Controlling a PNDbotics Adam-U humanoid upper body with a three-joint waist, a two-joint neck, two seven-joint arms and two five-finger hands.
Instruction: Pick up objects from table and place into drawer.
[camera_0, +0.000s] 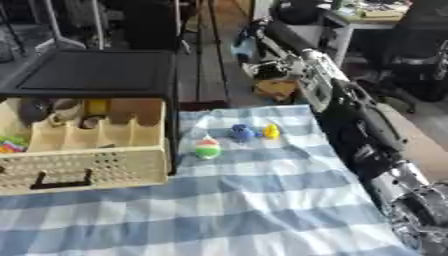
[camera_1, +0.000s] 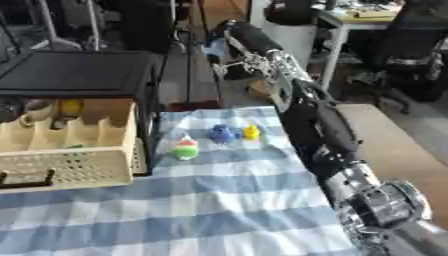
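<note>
The drawer (camera_0: 83, 165), a cream plastic one with a perforated front and a dark handle, stands pulled out at the table's left edge, under a black cabinet (camera_0: 92, 75). It already holds odds and ends among its dividers. Three small toys lie on the blue checked cloth (camera_0: 262, 210) near the far edge, just beside the drawer: a green, white and red one (camera_0: 207, 148) closest to it, a blue one (camera_0: 241, 132) behind, and a yellow one (camera_0: 272, 131) touching or nearly touching the blue.

My right arm (camera_1: 315, 125) runs along the table's right edge and stretches away past the far edge. I can make out its hand at the far end, but I cannot tell how its fingers stand. The left hand shows nowhere.

I judge the toys to be light, small and probably smooth plastic, likely to skid or roll on the cloth. I would pinch the tricolour one across its middle from above.
</note>
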